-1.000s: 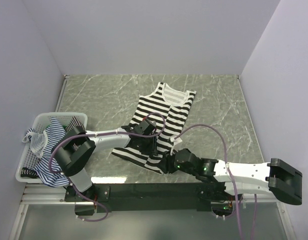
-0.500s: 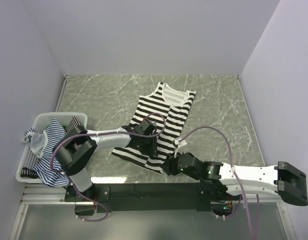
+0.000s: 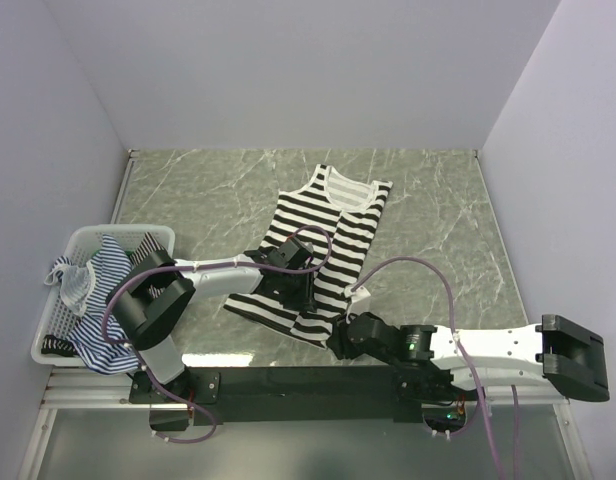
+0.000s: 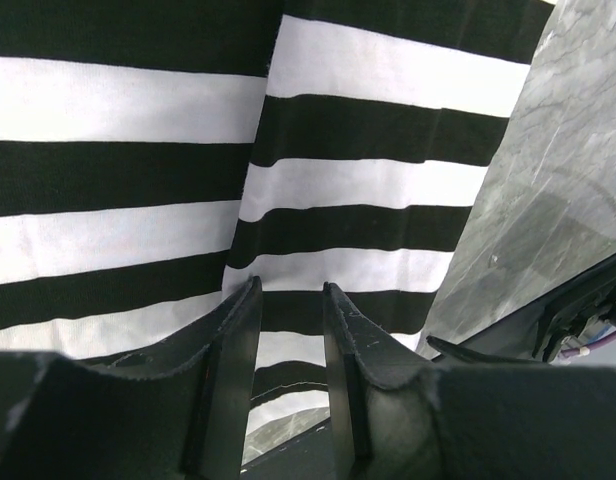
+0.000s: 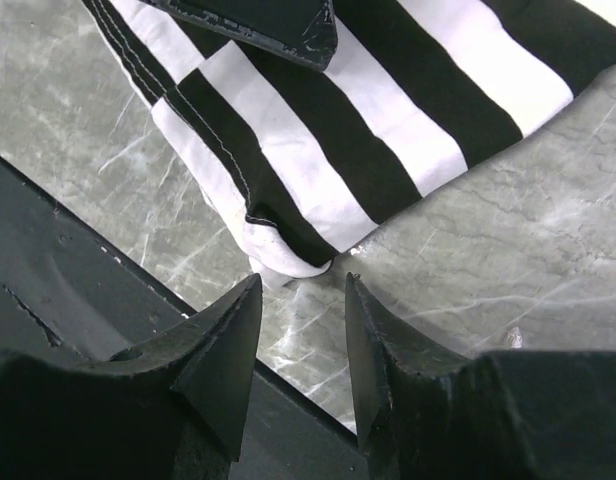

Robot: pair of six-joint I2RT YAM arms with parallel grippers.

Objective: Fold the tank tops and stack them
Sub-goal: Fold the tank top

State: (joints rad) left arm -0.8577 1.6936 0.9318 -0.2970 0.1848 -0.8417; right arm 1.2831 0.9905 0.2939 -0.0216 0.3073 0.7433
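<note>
Right claw [image 5: 301, 285] slid back to the striped top [image 3: 333, 230], at its near corner, open, ready to grab. Left claw [image 4: 290, 290]: cannot tell.

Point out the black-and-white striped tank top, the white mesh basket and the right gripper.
black-and-white striped tank top [image 3: 333, 225], top external view, on its chest stripes.
white mesh basket [image 3: 88, 232], top external view, on its far rim.
right gripper [image 5: 301, 285], right wrist view, midway between its fingertips.

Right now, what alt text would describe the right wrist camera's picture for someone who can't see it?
Two open dark fingers of the right gripper point at the near corner of a black-and-white striped tank top lying on a grey-green marble table.
</note>
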